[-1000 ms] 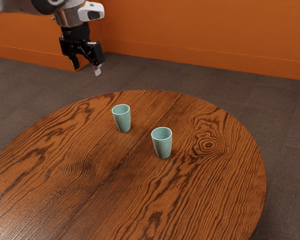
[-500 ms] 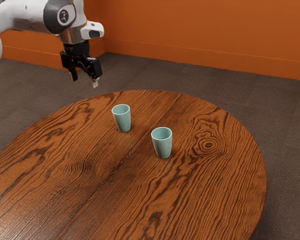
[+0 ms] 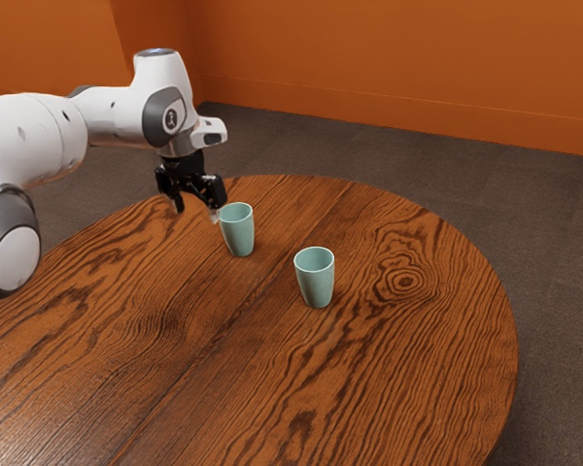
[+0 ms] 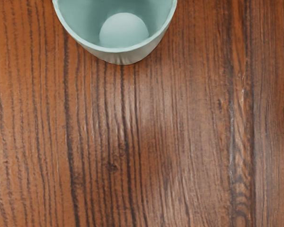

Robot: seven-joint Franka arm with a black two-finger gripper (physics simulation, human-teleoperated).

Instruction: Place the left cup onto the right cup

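Inside of left cup [image 4: 123, 29], pale floor included, seen from the wrist; from the side, upright on table [image 3: 272, 388], right cup [image 3: 314, 276] near. Gripper [image 3: 196, 206] just beside left cup's rim, pointed down, fingers parted, empty.

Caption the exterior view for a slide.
Open gripper hovers by the left cup; right cup stands apart on the wooden table.

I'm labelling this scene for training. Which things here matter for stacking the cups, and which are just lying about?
Job: left cup, right cup, the jaws, open beside the left cup.
Just there: wooden table, grey floor, orange wall.
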